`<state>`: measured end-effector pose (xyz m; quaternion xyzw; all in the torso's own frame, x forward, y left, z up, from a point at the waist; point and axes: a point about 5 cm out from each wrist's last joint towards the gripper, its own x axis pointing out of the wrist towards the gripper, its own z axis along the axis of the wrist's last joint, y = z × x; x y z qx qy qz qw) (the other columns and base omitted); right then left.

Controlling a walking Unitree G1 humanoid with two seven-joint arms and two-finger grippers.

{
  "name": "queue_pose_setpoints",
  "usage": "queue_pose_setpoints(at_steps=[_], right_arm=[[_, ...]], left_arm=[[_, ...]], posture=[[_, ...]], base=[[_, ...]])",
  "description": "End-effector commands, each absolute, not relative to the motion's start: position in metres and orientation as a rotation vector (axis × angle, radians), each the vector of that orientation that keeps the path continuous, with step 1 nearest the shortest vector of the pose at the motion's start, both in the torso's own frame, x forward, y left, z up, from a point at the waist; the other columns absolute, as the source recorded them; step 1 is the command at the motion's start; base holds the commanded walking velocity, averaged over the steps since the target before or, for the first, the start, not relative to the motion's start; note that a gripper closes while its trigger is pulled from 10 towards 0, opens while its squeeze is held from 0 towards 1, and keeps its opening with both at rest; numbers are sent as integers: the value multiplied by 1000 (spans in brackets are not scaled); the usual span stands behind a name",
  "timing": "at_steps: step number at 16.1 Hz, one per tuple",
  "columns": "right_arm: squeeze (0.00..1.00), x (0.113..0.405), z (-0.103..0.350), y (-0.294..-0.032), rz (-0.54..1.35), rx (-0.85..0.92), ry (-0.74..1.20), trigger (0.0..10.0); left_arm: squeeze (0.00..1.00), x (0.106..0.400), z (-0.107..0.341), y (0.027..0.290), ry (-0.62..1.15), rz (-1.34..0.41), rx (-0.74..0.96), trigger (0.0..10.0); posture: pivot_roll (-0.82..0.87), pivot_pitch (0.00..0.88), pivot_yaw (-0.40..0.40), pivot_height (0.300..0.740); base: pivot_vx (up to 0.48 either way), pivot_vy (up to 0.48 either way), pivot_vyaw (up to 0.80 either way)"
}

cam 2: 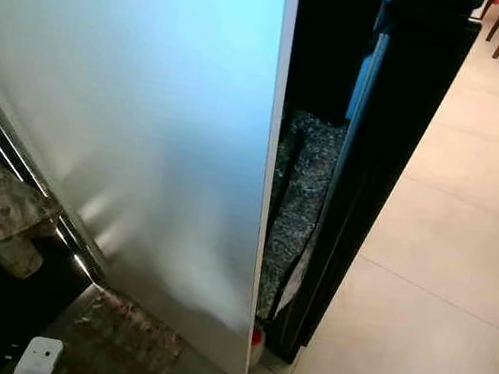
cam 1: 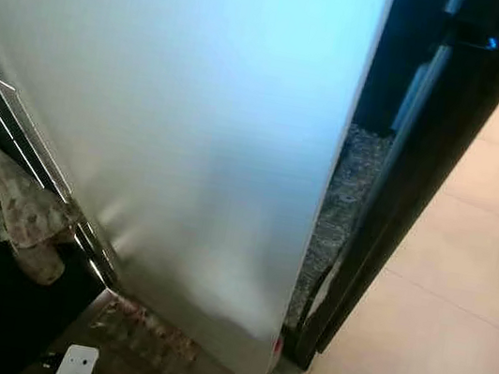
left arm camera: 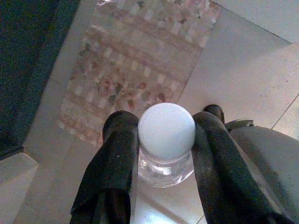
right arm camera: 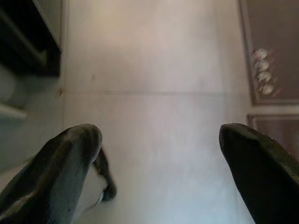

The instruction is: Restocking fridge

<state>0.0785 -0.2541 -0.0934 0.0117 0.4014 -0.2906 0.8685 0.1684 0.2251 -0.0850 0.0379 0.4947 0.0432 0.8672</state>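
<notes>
The left gripper was closed on a clear bottle with a white cap, one black finger pressed to each side of the neck just under the cap, so the bottle sat squarely between them. Beyond the cap, past the fingertips, lay a patterned floor mat on pale tile, with a dark edge running along one side of it and open tile on the other. A white part of the left arm showed low in the head view, just in front of the mat.

The right gripper hung with its two fingers spread wide apart and nothing between them, pointing down at bare tile floor; a grout line crossed the floor ahead of the fingertips, and a dark cabinet edge stood off to one side.

Ahead of both grippers stood the fridge door, a broad pale panel swung open (its free vertical edge ran down the middle of the head views). Beyond that edge was a narrow dark gap, then the black fridge body, with a speckled surface showing in the slot between. A small red-and-white object sat on the floor at the door's bottom corner. On the robot's right of the black body the tiled floor lay wide and open. A cloth hung from a rail on the left.
</notes>
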Motion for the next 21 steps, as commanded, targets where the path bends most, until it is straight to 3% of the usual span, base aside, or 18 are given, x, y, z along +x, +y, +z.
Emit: queue_pose_setpoints(at_steps=[1, 2, 4, 9, 10, 11, 12, 14, 15, 19, 20, 21], right_arm=[[0, 110, -79, -270, -615, -49, 733, 10000], [0, 172, -27, -300, -587, -194, 411, 10000], [0, 197, 11, -293, -475, -283, 185, 10000], [0, 234, 70, -205, -209, -190, -64, 10000], [0, 238, 80, -165, -75, -143, -76, 10000], [0, 238, 87, -142, 3, -109, -73, 10000], [0, 243, 94, -126, 33, -82, -85, 10000], [0, 255, 98, -117, 58, -27, -74, 10000], [1000, 259, 102, -114, 66, -44, -66, 10000], [1000, 265, 115, -131, -99, -69, -73, 10000], [788, 269, 117, -137, -133, -68, -75, 10000], [0, 270, 119, -138, -138, -69, -79, 10000]], left_arm=[[0, 163, -86, 230, 1059, 102, 90, 10000], [0, 163, -86, 231, 1058, 102, 95, 10000], [0, 164, -86, 232, 1058, 101, 105, 10000], [0, 165, -85, 233, 1052, 106, 107, 10000], [0, 165, -85, 233, 1052, 110, 106, 10000], [0, 165, -85, 233, 1051, 111, 106, 10000], [0, 165, -85, 232, 1052, 111, 107, 10000], [0, 166, -85, 232, 1049, 117, 101, 10000], [0, 166, -85, 232, 1049, 116, 100, 10000], [0, 165, -85, 232, 1051, 119, 97, 10000], [0, 165, -85, 232, 1052, 119, 97, 10000], [0, 164, -85, 232, 1053, 118, 97, 10000]], posture=[[-104, 0, 119, 740], [-122, 2, 118, 740], [-132, 3, 119, 740], [-128, 0, 116, 740], [-126, 0, 117, 740], [-126, 0, 117, 740], [-130, 0, 116, 740], [-116, 0, 119, 740], [-112, 0, 115, 740], [-110, 0, 118, 740], [-113, 0, 121, 740], [-118, 0, 125, 740]], base=[[0, 0, 0], [0, 0, 0], [0, 0, 0], [0, 0, 0], [0, 0, 0], [0, 0, 0], [0, 0, 0], [0, 0, 0], [0, 0, 0], [0, 0, 0], [0, 0, 0], [0, 0, 0]])
